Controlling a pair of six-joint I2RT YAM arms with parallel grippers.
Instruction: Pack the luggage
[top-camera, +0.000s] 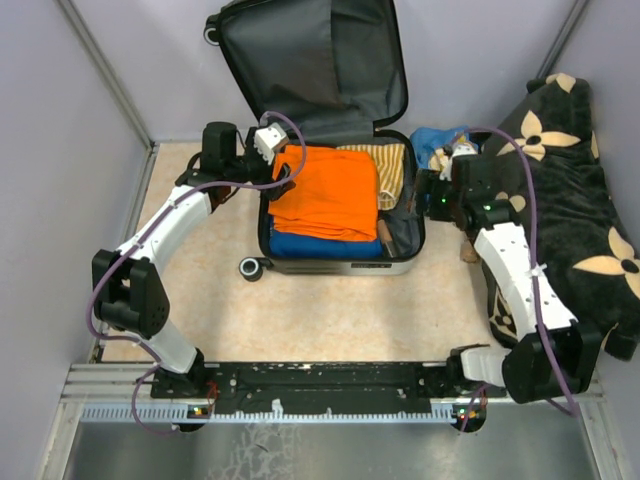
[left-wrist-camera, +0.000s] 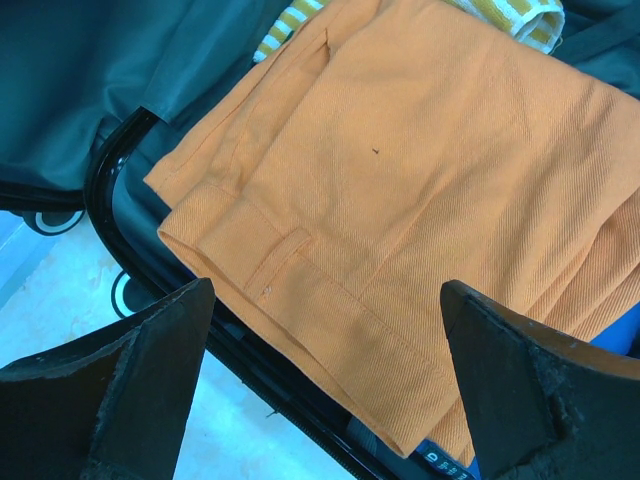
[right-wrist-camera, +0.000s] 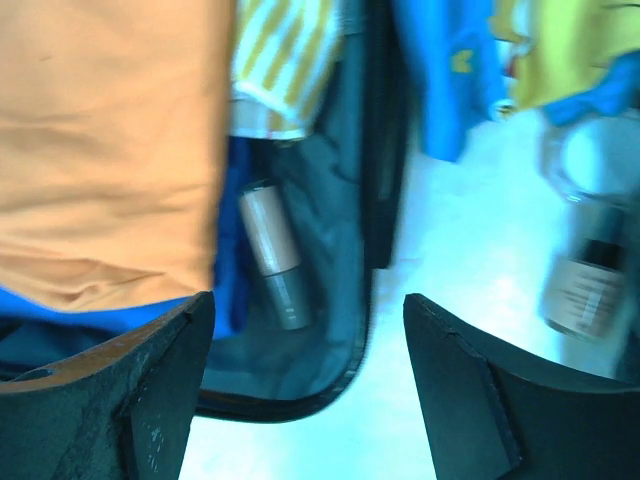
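Jaws both wide open, empty; L arm (top-camera: 185, 215) bent over luggage (top-camera: 340, 266) left rim, R arm (top-camera: 510, 255) beside right.

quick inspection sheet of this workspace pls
surface: beige tabletop
job's things: luggage open, lid upright; holds orange garment on top, striped cloth, blue garment, tube
clutter: blue cloth and blurred bottle outside the luggage
grippers: left gripper jaws open over orange garment; right gripper jaws open, empty
cables: purple cable along each arm
surroundings: flowered cushion at right, grey walls
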